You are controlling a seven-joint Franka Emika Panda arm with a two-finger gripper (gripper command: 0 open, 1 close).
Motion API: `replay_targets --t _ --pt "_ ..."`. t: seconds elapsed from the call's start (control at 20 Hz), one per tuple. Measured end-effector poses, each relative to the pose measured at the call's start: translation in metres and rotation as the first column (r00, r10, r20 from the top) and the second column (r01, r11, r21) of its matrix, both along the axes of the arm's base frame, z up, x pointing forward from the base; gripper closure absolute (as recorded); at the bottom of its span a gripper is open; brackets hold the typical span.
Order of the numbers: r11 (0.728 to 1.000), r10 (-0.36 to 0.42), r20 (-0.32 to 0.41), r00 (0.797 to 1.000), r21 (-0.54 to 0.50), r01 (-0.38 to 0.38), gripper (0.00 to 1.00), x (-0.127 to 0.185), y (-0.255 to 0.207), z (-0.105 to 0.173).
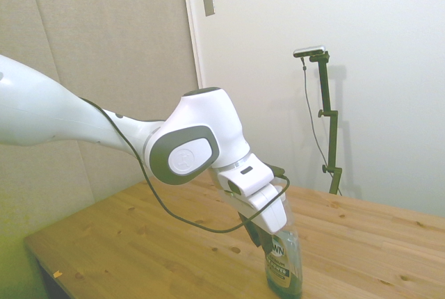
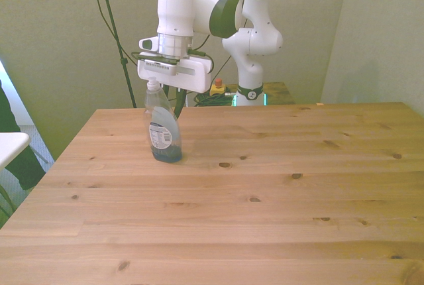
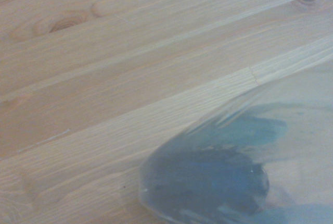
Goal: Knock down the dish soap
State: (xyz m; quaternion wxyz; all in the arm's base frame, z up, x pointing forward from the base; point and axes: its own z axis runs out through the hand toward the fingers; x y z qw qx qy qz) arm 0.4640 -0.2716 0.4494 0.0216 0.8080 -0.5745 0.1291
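one dish soap (image 2: 163, 130) bottle stood upright on the wooden table (image 2: 265, 192), toward the front view's left and near the far edge. the gripper (image 2: 173, 93) hung right behind its neck; whether the jaws were apart or together could not be told.

A knotty wooden table (image 2: 265, 192) stands before plain beige walls (image 1: 104, 42) under soft, even light.

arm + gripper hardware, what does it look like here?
Glossy white rounded arm links with dark grey joint covers; one cover carries a faint round emblem. A thin black cable hangs in a loop along the forearm to the wrist. The gripper has a wide white bar body under a ribbed cylindrical wrist.
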Motion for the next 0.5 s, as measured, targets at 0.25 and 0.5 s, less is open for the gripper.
replay_targets --t 0.25,0.5 --pt "1.000 -0.011 0.000 1.000 -0.001 0.011 1.00 0.000 -0.007 -0.001" --pt "1.000 -0.016 0.011 1.000 -0.012 0.017 1.00 0.008 -0.012 0.005"
